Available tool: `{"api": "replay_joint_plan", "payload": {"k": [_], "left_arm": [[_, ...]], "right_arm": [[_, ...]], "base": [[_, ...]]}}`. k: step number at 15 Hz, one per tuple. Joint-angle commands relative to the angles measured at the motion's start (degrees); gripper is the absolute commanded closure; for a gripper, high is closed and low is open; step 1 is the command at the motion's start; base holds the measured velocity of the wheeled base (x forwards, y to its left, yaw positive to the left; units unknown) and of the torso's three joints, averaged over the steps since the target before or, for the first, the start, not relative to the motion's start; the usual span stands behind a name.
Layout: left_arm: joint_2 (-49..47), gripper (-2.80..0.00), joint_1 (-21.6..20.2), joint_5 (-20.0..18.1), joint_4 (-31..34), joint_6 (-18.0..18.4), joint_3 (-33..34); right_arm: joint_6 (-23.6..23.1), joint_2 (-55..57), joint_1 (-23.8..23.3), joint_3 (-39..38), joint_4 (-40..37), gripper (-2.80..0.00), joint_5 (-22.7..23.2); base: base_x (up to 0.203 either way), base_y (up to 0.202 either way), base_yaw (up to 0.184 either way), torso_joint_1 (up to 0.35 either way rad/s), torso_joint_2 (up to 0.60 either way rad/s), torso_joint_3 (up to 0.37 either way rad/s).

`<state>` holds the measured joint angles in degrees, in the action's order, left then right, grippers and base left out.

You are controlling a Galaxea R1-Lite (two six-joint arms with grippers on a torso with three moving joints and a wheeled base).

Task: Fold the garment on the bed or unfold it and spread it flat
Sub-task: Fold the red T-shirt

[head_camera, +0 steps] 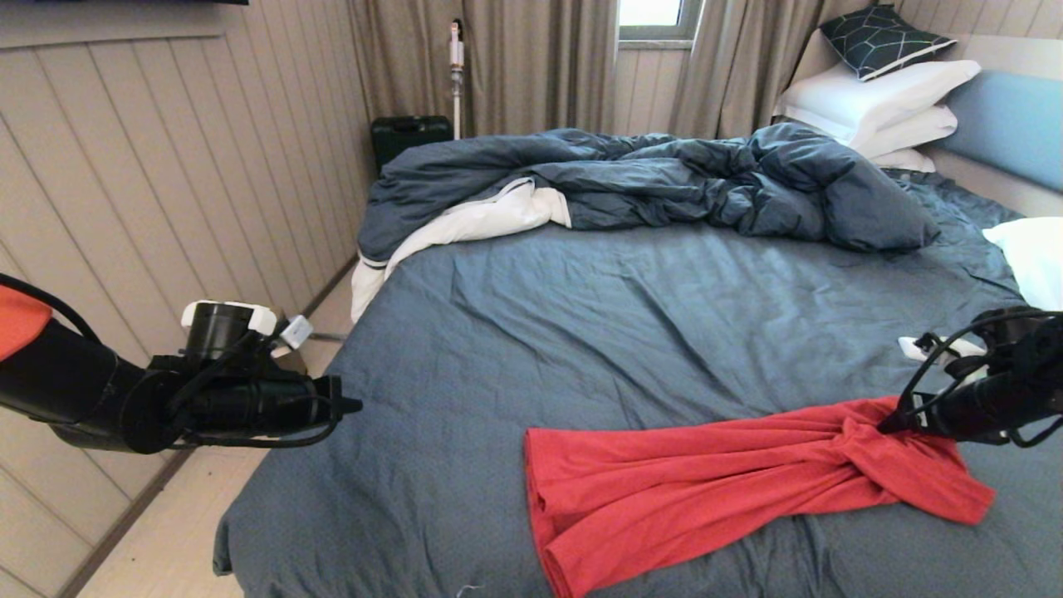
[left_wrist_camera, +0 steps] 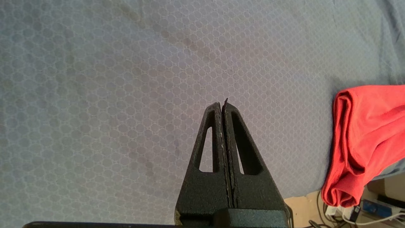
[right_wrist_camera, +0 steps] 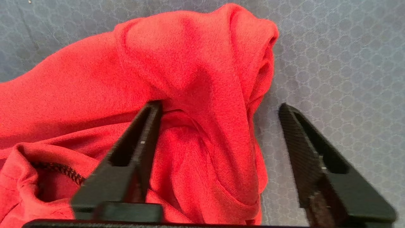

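The garment (head_camera: 714, 477) lies bunched and twisted into a rope across the near edge of the bed (head_camera: 631, 316), so it needs opening out, not folding. At the garment's twisted waist, the right end effector (right_wrist_camera: 218, 126) is spread wide, one finger against a fold, nothing gripped; probably placed to pinch it. Well left of the garment, the left end effector (left_wrist_camera: 222, 107) hovers pressed closed and empty. Beyond the garment sits the rumpled duvet (head_camera: 664, 178).

The garment (head_camera: 714, 473) lies on the bed (head_camera: 581, 332) at five o'clock. The right gripper (head_camera: 889, 425) touches it at three o'clock; the left gripper (head_camera: 353, 405) hangs at nine, well apart. The duvet (head_camera: 648, 178) lies behind at twelve, pillows (head_camera: 880, 104) at one.
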<state>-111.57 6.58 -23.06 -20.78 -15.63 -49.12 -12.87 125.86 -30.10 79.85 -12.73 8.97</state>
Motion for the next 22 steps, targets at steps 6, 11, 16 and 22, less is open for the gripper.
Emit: {"api": "replay_joint_plan", "payload": {"k": [6,11,16,22], "left_arm": [[-0.2,0.0,0.0,-0.1,-0.1,0.0,0.1],[-0.3,0.0,0.0,-0.1,-0.1,0.1,0.0],[-0.1,0.0,0.1,-0.1,-0.1,0.1,0.3],[-0.1,0.0,0.1,-0.5,-0.1,0.2,0.8]], "right_arm": [[0.0,0.6,0.2,-0.6,0.0,0.0,0.1],[0.0,-0.1,0.3,-0.8,-0.1,0.0,0.3],[1.9,-8.9,3.9,1.1,-5.6,0.0,1.6],[8.4,-14.0,24.0,8.4,-17.8,0.0,2.4]], "base": [[0.0,0.0,0.0,0.0,0.0,0.0],[0.0,0.0,0.0,0.0,0.0,0.0],[0.0,0.0,0.0,0.0,0.0,0.0],[0.0,0.0,0.0,0.0,0.0,0.0]]}}
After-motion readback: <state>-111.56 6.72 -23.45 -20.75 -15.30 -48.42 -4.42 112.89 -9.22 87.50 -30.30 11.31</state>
